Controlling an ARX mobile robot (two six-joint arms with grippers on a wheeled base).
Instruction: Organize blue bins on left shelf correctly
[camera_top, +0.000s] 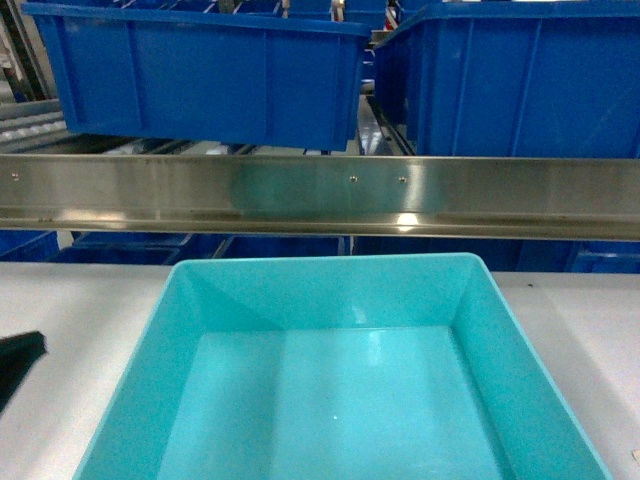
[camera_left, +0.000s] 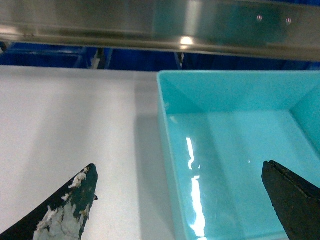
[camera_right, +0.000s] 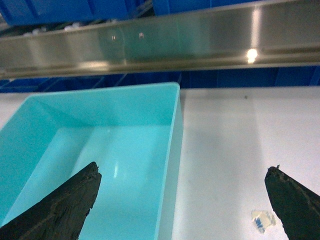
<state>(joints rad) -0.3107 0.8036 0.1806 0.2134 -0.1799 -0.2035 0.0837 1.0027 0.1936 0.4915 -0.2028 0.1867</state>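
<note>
The light turquoise blue bin (camera_top: 330, 290) stands empty on the white tabletop, just in front of the shelf's steel front rail (camera_top: 320, 195). In the left wrist view my left gripper (camera_left: 179, 167) is open. One finger hangs over the table and the other over the bin's (camera_left: 235, 100) inside, so the jaws straddle its left wall without touching. My right gripper (camera_right: 183, 167) is open too and straddles the bin's (camera_right: 100, 110) right wall the same way. Only a dark tip of the left arm (camera_top: 18, 362) shows in the head view.
Two dark royal-blue ribbed bins (camera_top: 200, 70) (camera_top: 520, 80) sit on the shelf tier above the rail. More dark blue bins (camera_top: 280, 246) show below it, behind the table (camera_top: 70, 330). A small torn sticker scrap (camera_right: 262, 220) lies on the table right of the bin.
</note>
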